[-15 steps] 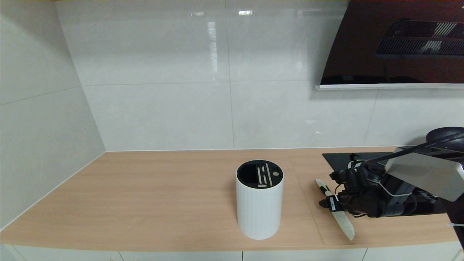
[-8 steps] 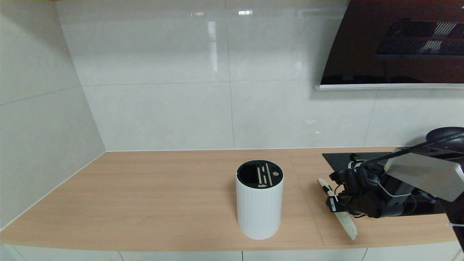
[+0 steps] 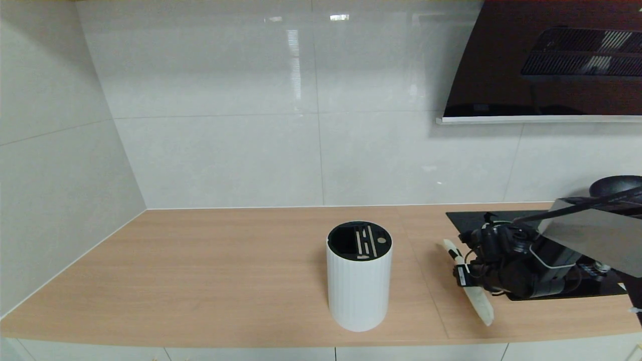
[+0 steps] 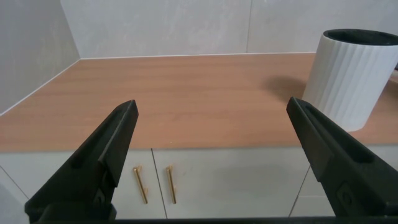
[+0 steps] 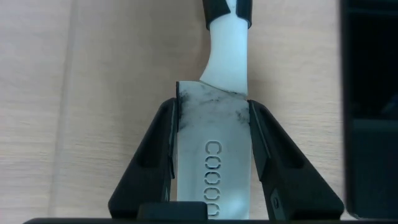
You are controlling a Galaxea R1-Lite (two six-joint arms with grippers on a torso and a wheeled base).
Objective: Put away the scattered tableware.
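A white knife (image 3: 480,305) with a black-banded handle is held by its blade, slanting over the counter at the right. My right gripper (image 3: 464,278) is shut on it. In the right wrist view the marbled blade (image 5: 214,127) sits clamped between the two black fingers (image 5: 163,146) of the right gripper (image 5: 212,106). A white ribbed cylindrical holder (image 3: 359,281) with a black slotted top stands mid-counter, to the left of the knife. My left gripper (image 4: 211,124) hangs open in front of the counter edge, with the holder (image 4: 349,74) off to one side.
A black cooktop (image 3: 469,220) lies at the right, just behind the knife, under a dark range hood (image 3: 541,60). A black pot (image 3: 614,185) sits at the far right. Tiled walls close the back and left. Cabinet handles (image 4: 140,183) show below the counter edge.
The right gripper has risen slightly with the knife, whose handle end and tip both sit a little higher now. The holder has stayed put.
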